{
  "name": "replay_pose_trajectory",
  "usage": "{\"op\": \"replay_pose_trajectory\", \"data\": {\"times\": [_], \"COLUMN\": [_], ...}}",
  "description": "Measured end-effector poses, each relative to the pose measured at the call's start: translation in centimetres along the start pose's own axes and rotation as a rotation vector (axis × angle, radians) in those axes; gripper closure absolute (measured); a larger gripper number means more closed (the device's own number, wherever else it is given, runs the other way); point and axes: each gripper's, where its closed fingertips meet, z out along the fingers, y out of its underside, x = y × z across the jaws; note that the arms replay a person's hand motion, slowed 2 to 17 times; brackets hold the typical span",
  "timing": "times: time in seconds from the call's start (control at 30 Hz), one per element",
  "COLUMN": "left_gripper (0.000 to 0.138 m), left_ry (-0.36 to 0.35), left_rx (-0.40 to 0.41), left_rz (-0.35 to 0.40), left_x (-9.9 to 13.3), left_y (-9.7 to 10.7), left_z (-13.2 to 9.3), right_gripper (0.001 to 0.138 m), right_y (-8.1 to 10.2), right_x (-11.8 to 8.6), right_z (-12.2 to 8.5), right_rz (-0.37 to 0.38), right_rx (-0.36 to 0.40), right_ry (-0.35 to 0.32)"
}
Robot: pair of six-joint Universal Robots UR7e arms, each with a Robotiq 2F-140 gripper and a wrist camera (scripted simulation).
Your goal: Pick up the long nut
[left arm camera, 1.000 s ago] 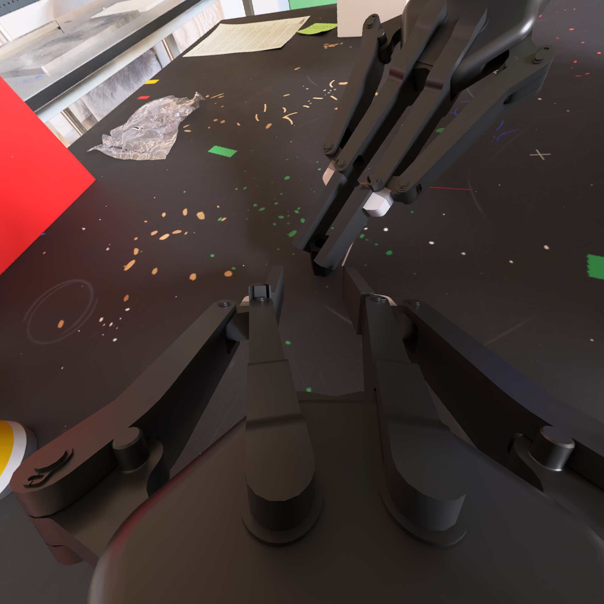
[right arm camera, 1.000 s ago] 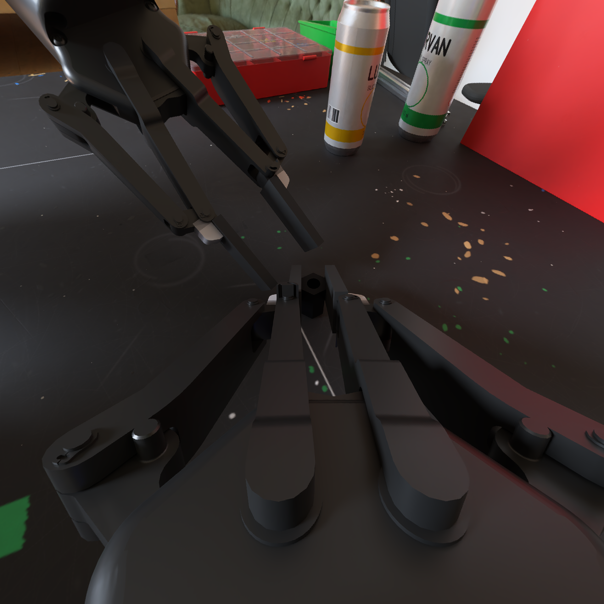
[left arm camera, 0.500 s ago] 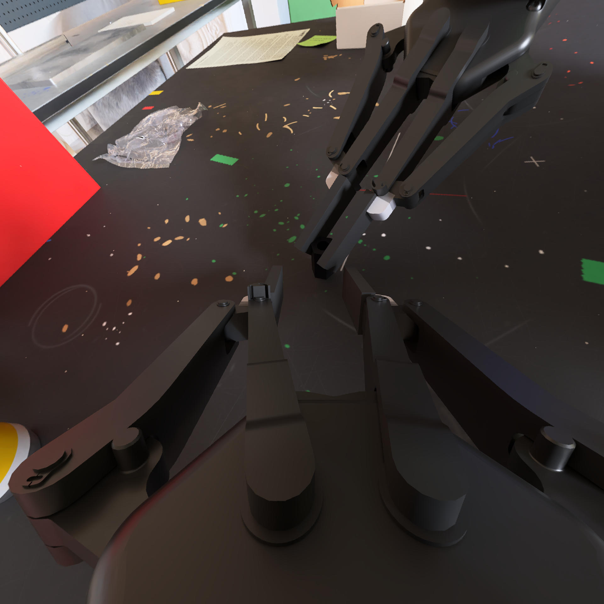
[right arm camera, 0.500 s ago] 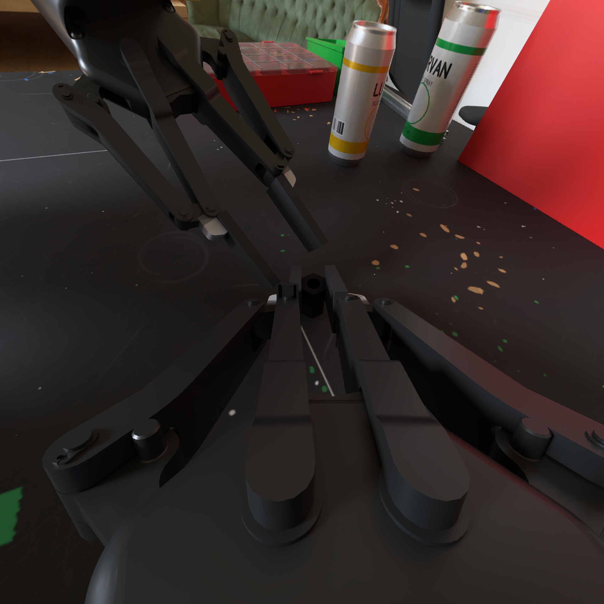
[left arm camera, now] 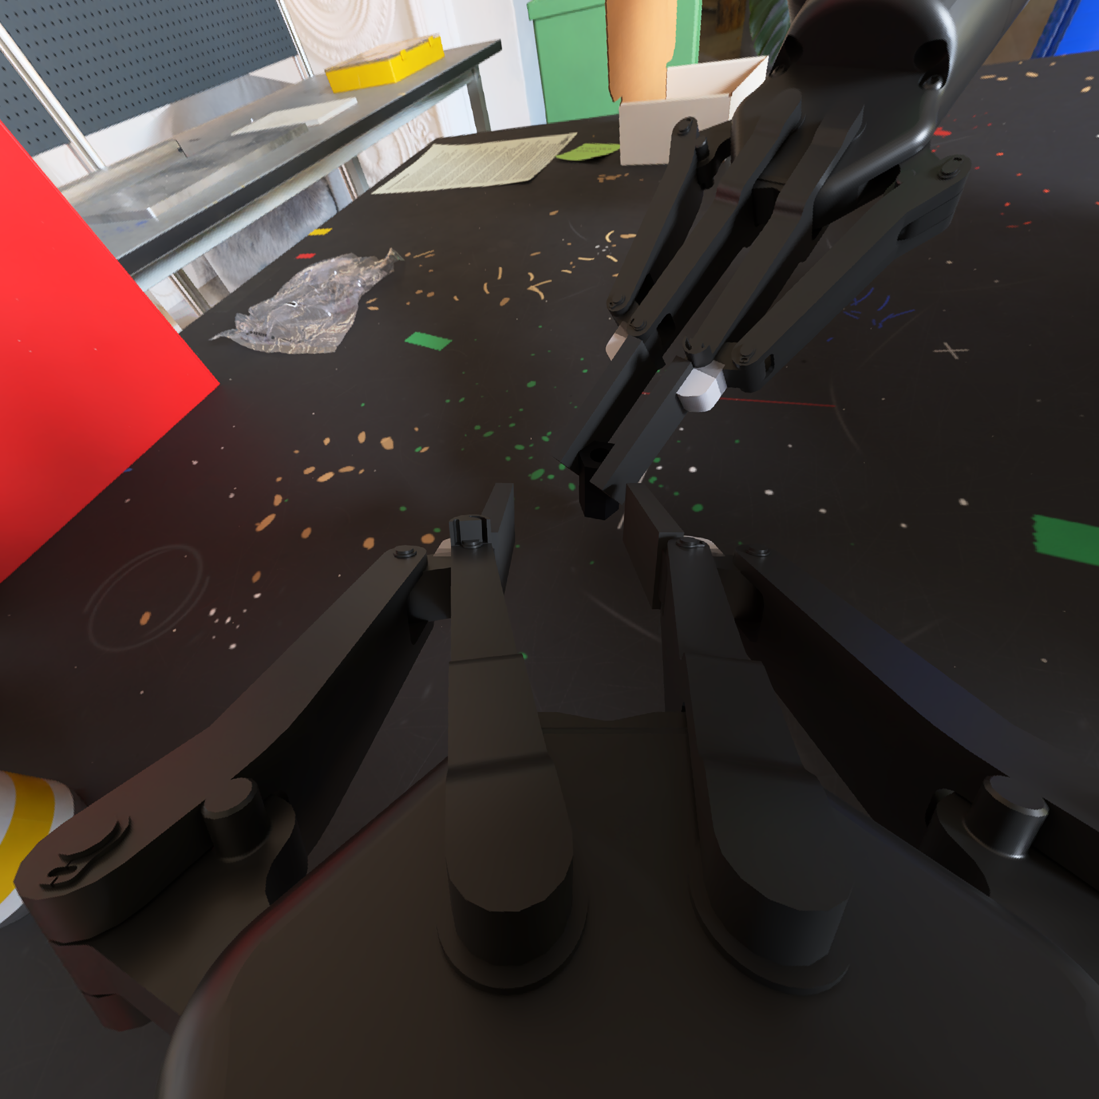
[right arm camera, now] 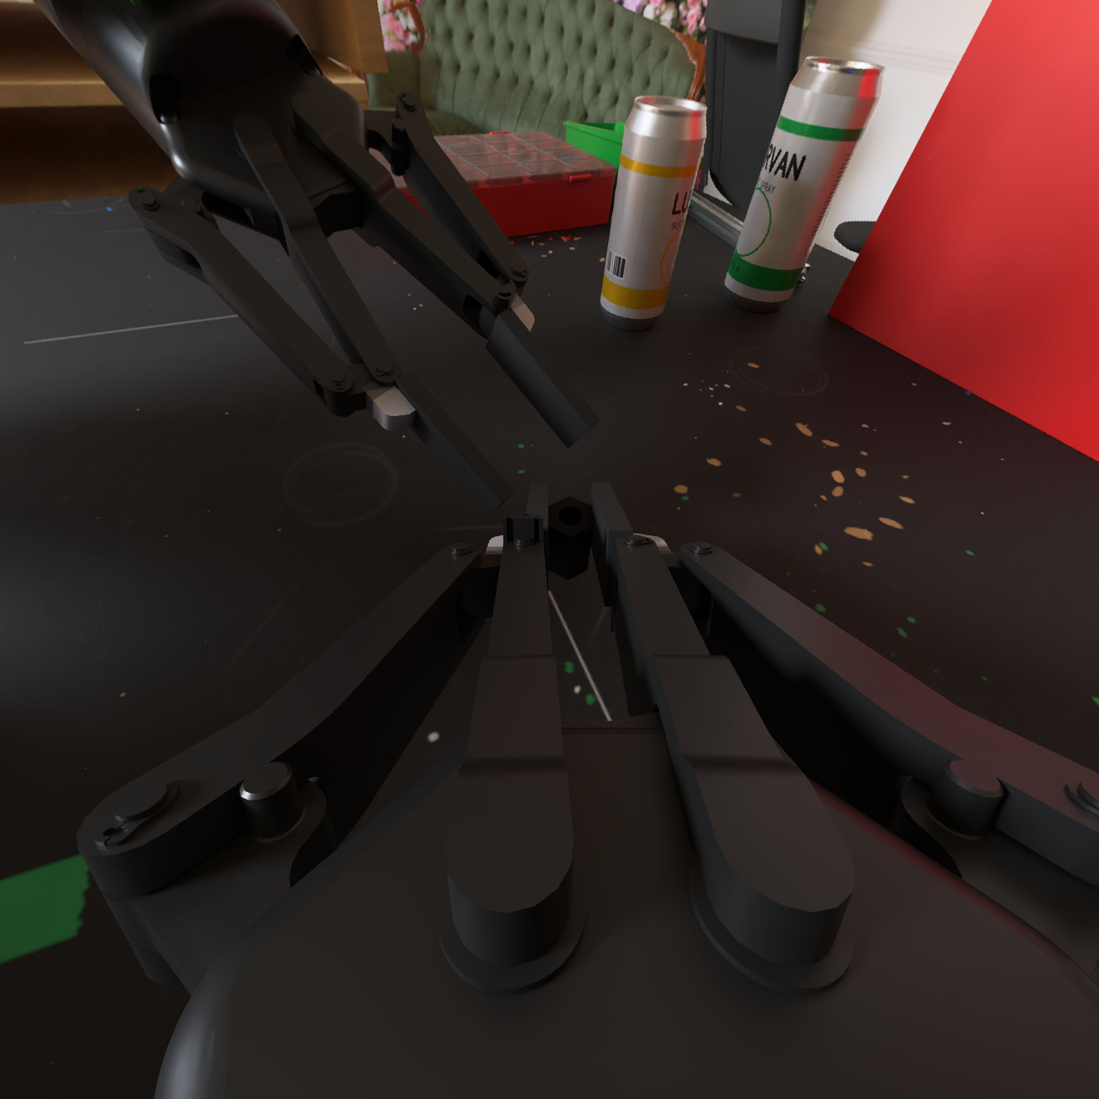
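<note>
The long nut (right arm camera: 568, 535) is a small black hexagonal sleeve with a bore on top. It stands upright between the fingertips of my right gripper (right arm camera: 569, 505), which is shut on it. In the left wrist view the nut (left arm camera: 597, 496) shows at the tip of the right gripper (left arm camera: 594, 476), just beyond my left gripper (left arm camera: 571, 511). My left gripper is open and empty, and its jaws stand apart on either side of the nut's line. It also shows in the right wrist view (right arm camera: 541, 464), tips close over the nut without touching it.
A red panel (right arm camera: 981, 238) stands on the right, with two tall cans (right arm camera: 648, 226) (right arm camera: 797, 178) and a red organiser box (right arm camera: 523, 178) behind. Crumpled clear plastic (left arm camera: 309, 303), a paper sheet (left arm camera: 476, 163) and a white box (left arm camera: 672, 131) lie farther off on the black table (left arm camera: 357, 535).
The table and background have slid downward in both views, so both grippers have risen or tilted up. The right gripper stays shut on the nut, and the left stays open.
</note>
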Motion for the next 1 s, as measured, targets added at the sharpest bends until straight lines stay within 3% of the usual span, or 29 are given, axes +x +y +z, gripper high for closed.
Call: {"op": "replay_pose_trajectory", "data": {"times": [0.5,1.0], "left_gripper": [0.089,0.089], "left_ry": [-0.024,-0.059], "left_rx": [0.074,0.088], "left_rz": [0.014,0.023], "left_x": [0.7,1.7], "left_y": [-1.9,-3.4], "left_z": [-0.5,-0.1], "right_gripper": [0.12,0.12], "right_y": [-1.7,-2.8], "right_x": [0.4,0.8], "right_z": [-3.1,-7.2], "right_rz": [0.074,0.08], "right_rx": [0.106,0.169], "right_ry": [-0.031,0.003]}}
